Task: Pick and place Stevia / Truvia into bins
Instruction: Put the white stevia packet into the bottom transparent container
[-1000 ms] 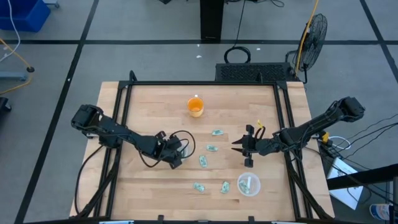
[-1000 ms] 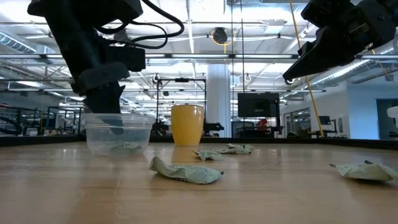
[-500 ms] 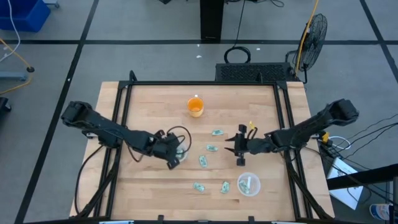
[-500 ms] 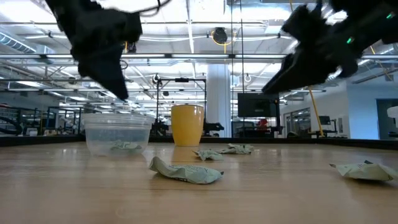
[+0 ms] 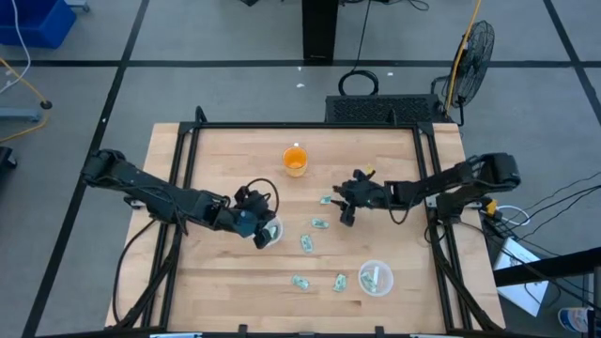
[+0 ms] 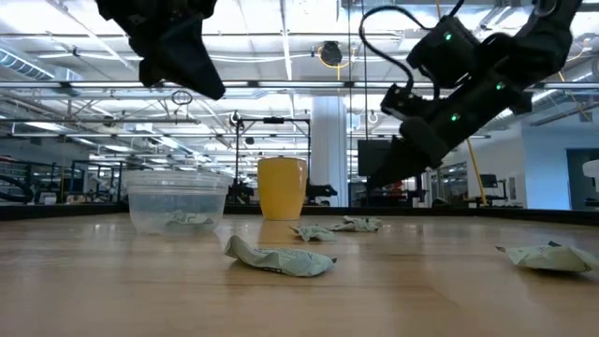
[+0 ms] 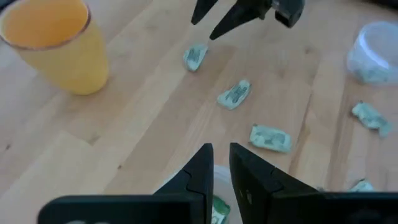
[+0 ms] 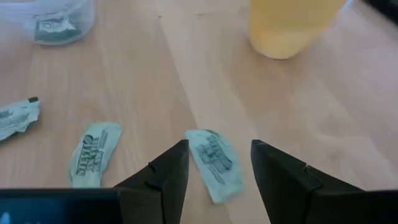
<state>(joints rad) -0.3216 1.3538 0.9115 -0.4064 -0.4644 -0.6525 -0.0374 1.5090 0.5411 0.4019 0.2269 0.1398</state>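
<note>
Several pale green packets lie flat on the table: one [image 5: 328,199] near the orange cup, others [image 5: 319,223] [image 5: 306,242] toward the middle, two [image 5: 300,282] near the front. My left gripper [image 5: 260,227] hangs above the left clear cup [image 5: 271,233], its fingers [image 7: 222,165] almost together and empty; a packet [image 6: 190,220] lies in that cup. My right gripper [image 5: 340,205] is open above the far packet [image 8: 214,158], one finger on either side, not touching. The right clear cup [image 5: 376,279] holds a packet.
An orange cup [image 5: 295,161] stands at the table's far middle, just beyond the right gripper. Black frame rails [image 5: 188,169] run along the table's left, right and far edges. Bare wood lies at the front left.
My left gripper has risen out of the left clear cup and now hangs well above it, leaving a packet inside. My right gripper has gone down and toward the table's left and far edge, to the packet near the orange cup.
</note>
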